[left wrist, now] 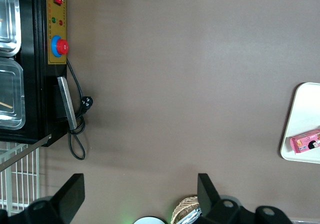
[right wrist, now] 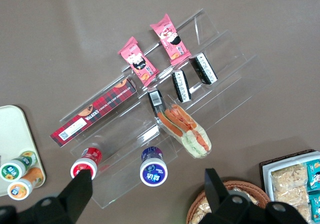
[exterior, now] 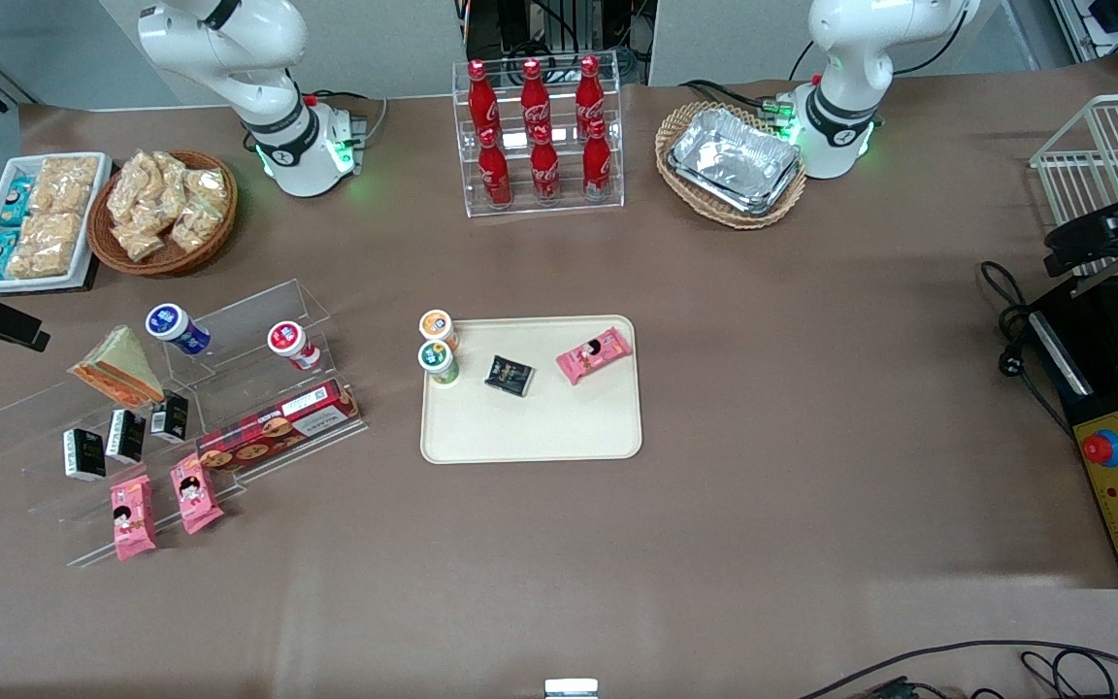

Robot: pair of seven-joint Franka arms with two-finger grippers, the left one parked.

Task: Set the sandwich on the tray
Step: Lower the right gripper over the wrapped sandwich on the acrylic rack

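One sandwich [right wrist: 186, 129] — end effector [right wrist: 147, 186] open above, one tray [exterior: 559, 427]

1. Red bottles [exterior: 536, 136] in the clear rack at the table's edge nearest the arm bases: white script logos, 6 bottles, lettering not readable.
2. Red plaid box [right wrist: 95, 112] on the acrylic stand: white wording, illegible.

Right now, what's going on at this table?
Nothing is being held yet. The right arm's hand hangs open above the clear stepped rack, over the sandwich, which sits on the rack's upper step beside a blue-capped cup. The tray lies mid-table and already carries two cups, a dark packet and a pink snack. The sandwich has not been picked up.
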